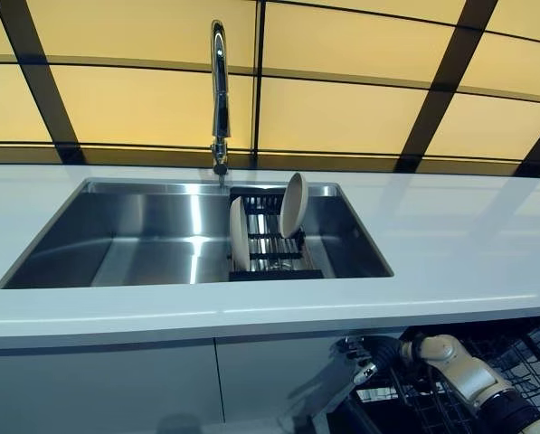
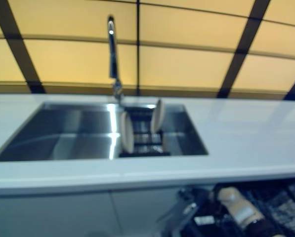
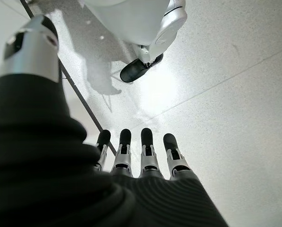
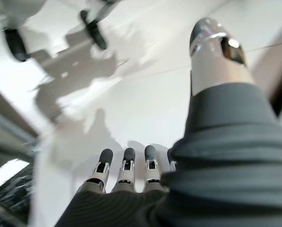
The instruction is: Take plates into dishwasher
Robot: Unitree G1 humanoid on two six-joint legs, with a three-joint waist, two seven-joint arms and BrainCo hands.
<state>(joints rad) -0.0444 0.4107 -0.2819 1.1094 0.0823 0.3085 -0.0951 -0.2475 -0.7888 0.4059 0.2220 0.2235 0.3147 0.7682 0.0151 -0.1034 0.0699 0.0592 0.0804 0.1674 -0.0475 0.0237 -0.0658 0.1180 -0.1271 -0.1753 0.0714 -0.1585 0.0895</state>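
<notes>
Left eye view shows me both plates (image 1: 293, 204) unmoved in the sink rack (image 1: 274, 262), my left hand (image 3: 141, 161) and right hand (image 4: 126, 177) slack and empty.

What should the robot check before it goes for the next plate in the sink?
1. Plates to fetch: ok, front plate and rear plate stand on edge in the rack inside the sink.
2. Left hand free: ok, fingers straight, holding nothing.
3. Right hand free: ok, empty, fingers straight.
4. Dishwasher basket open: ok, visible below the counter.
5. Free slots in basket: cannot tell.
</notes>
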